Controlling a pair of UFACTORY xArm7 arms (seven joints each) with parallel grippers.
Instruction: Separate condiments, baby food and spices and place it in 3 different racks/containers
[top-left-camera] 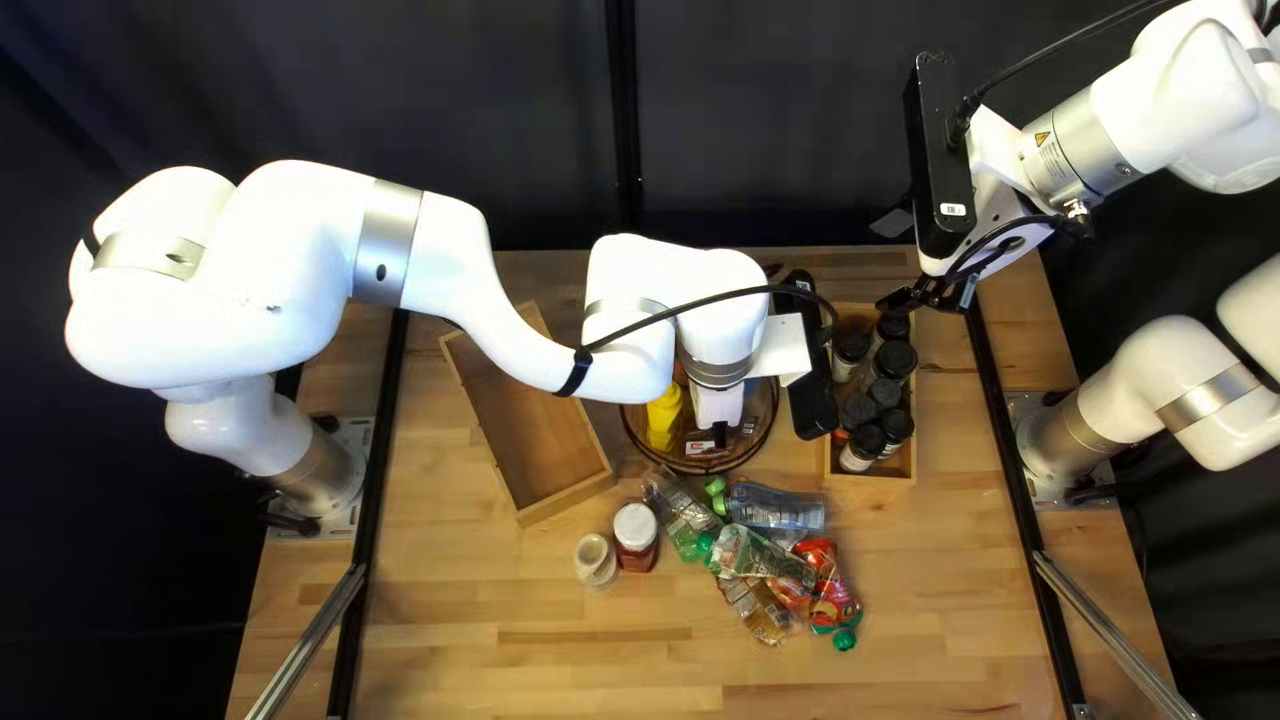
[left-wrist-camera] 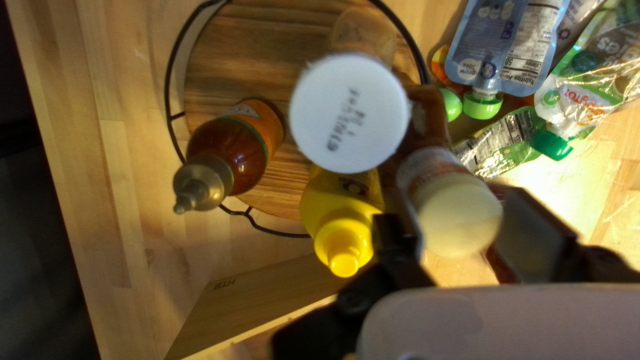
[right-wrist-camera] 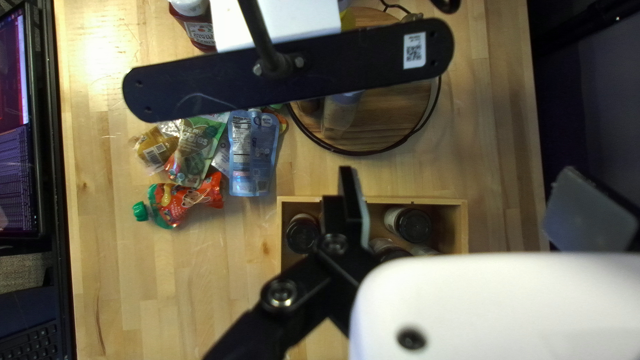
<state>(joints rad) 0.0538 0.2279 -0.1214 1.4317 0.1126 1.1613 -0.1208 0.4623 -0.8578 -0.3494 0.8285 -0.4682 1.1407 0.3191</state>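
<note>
One pale wood table stands before dark curtains. Over the round basket, the left hand is open above a cream-topped bottle; the right hand, wide open and holding nothing, hangs near boxed spice jars. Food pouches lie heaped nearby.

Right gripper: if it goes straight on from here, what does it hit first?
Right gripper: probably the rim of the jar-filled wooden box, or the tabletop just beside it; depth's unclear.
</note>
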